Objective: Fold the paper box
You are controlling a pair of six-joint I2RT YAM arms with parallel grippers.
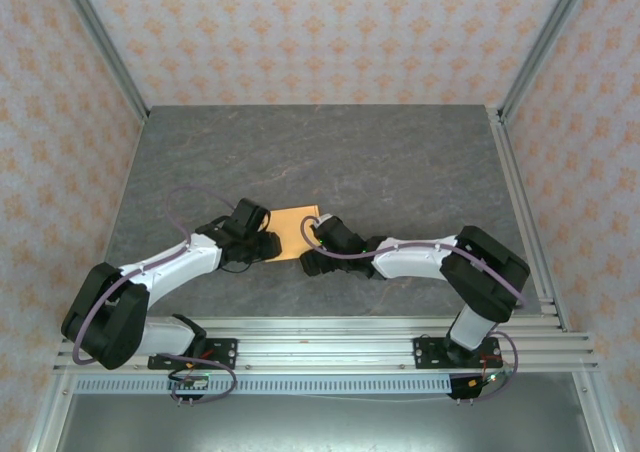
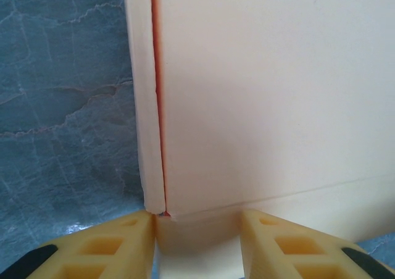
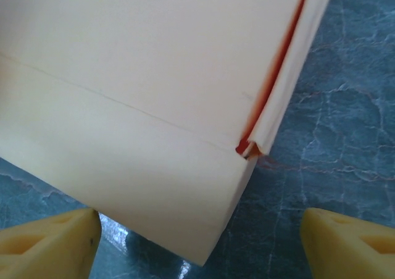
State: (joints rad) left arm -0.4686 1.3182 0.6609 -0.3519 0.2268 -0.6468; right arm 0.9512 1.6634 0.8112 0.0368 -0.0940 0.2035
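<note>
The paper box [image 1: 291, 228] is a small, compact tan rectangle lying on the dark table between my two grippers. My left gripper [image 1: 264, 244] meets it from the left. In the left wrist view the box [image 2: 265, 94] rises in front of the camera, with a side flap folded along its left edge, and my left gripper [image 2: 197, 229] is shut on the box's lower panel. My right gripper [image 1: 313, 250] is at the box's right side. In the right wrist view the box [image 3: 136, 63] has one corner reaching between the wide-open fingers of my right gripper [image 3: 199, 222], untouched by them.
The grey stone-patterned table [image 1: 400, 162] extends behind and to both sides of the box. Metal frame posts [image 1: 100, 42] and patterned walls close it in. An aluminium rail [image 1: 330, 347] carrying the arm bases runs along the near edge.
</note>
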